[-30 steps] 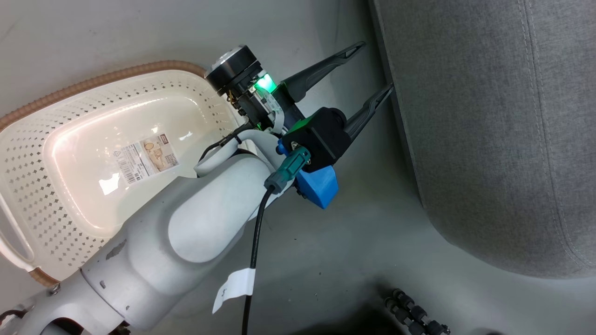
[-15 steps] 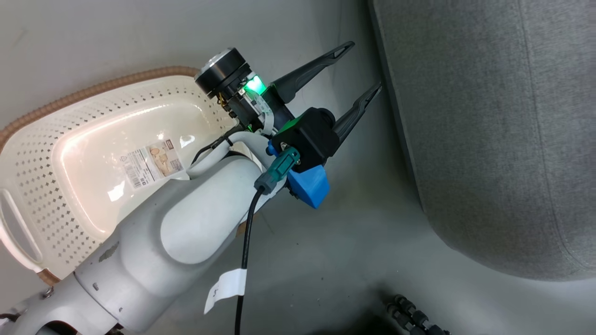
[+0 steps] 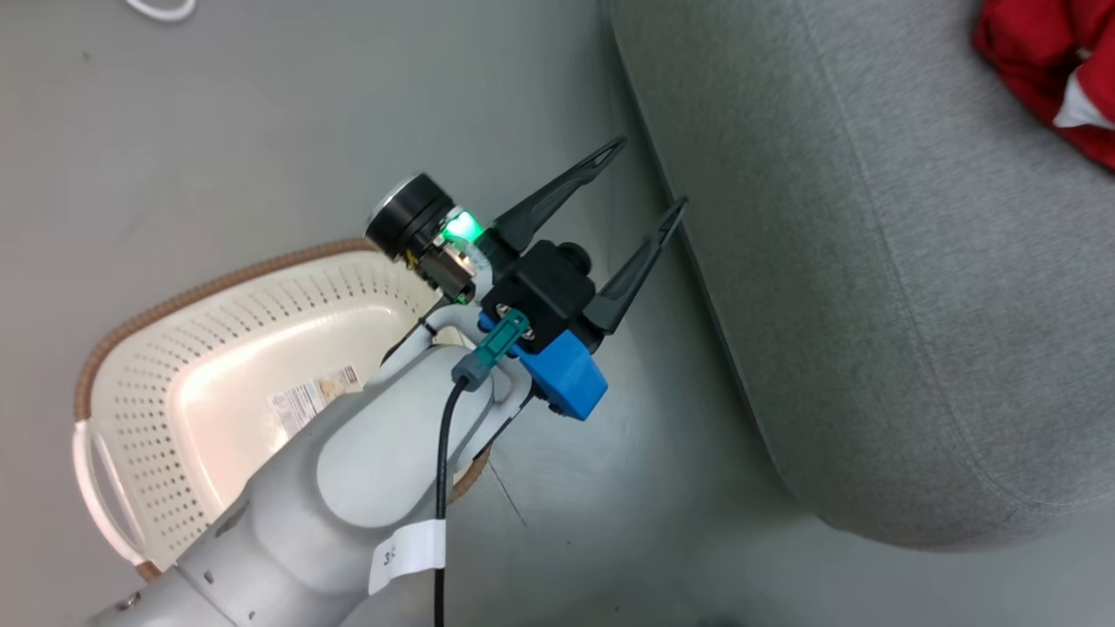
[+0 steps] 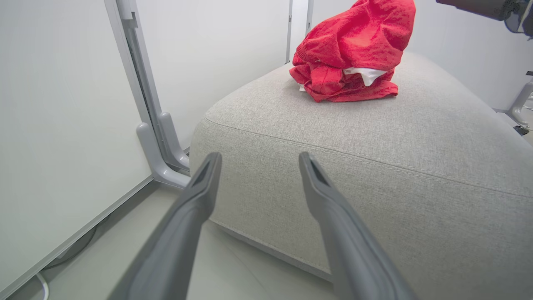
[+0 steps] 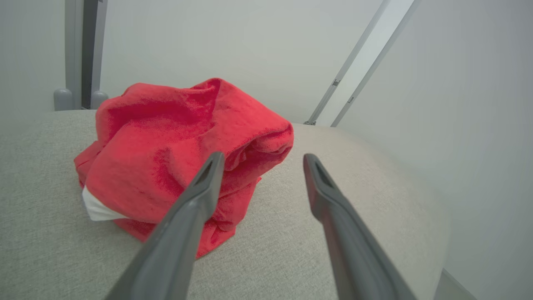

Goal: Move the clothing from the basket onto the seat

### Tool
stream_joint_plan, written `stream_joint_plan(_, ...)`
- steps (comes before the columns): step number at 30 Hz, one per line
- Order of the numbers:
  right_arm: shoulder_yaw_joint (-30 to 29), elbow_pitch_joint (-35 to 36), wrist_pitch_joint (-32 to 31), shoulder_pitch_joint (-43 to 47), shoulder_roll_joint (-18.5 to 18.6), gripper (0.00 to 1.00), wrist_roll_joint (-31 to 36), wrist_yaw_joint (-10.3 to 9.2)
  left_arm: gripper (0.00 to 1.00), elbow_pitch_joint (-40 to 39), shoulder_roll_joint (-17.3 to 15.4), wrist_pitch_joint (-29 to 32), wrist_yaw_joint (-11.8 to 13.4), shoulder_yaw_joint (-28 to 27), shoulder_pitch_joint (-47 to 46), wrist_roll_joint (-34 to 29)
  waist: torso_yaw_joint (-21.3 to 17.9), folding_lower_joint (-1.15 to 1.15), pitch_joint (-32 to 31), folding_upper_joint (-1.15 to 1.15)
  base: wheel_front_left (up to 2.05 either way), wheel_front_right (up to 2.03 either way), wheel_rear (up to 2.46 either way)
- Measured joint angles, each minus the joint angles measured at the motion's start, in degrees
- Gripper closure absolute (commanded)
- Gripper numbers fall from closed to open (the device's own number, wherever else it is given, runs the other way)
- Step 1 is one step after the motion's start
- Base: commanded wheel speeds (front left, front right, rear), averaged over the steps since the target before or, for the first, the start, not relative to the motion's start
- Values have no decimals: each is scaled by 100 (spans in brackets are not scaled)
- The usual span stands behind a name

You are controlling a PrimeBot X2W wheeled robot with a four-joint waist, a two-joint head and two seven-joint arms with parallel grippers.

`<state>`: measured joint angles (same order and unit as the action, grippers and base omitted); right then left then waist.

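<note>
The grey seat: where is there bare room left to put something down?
The seat is bare across its near part, from the stitched seam up to the red clothing. The crowded spot is the far end, where the clothing is heaped. The basket shows a bare bottom too, bordered by its perforated walls.

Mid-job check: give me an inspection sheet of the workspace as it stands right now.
Surface: grey seat, carrying the clothing; smooth grey floor.
Job's things: red clothing heaped on the seat; basket on the floor, no clothing in its visible part, label on its base.
Clutter: nothing seen.
Pincers: left pincer open, holding nothing, beside the seat's edge; right pincer open, nothing between its fingers, by the clothing.
Cables: black cable along the left arm; white cable on the floor.
Surroundings: white wall panels, grey post feet.
</note>
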<state>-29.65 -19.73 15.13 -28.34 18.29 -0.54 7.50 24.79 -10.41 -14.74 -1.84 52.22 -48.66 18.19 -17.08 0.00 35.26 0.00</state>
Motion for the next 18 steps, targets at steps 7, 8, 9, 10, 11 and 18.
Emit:
stream_joint_plan(7,485,804,0,411,-154,0,60,-1,0,-211,47,-25,266,-695,552,194,91,0,-788,0,0,0,0)
stream_joint_plan(8,586,899,-1,435,-179,0,62,-1,0,-276,37,-25,311,-840,665,199,121,-1,-894,0,0,0,0)
stream_joint_plan(9,719,978,0,454,-187,0,67,-1,0,-326,21,-25,335,-958,771,196,157,-1,-994,0,0,0,0)
stream_joint_plan(10,855,1048,0,488,-208,0,80,-1,0,-374,5,-25,364,-1091,875,192,198,-1,-1089,0,0,0,0)
stream_joint_plan(11,968,1101,0,525,-247,0,87,-1,0,-452,7,-25,403,-1249,983,179,248,0,-1181,0,0,0,0)
stream_joint_plan(18,1734,1251,0,611,-414,0,27,-1,0,-868,96,-26,491,-2250,1578,-20,768,-1,-1632,0,0,0,0)
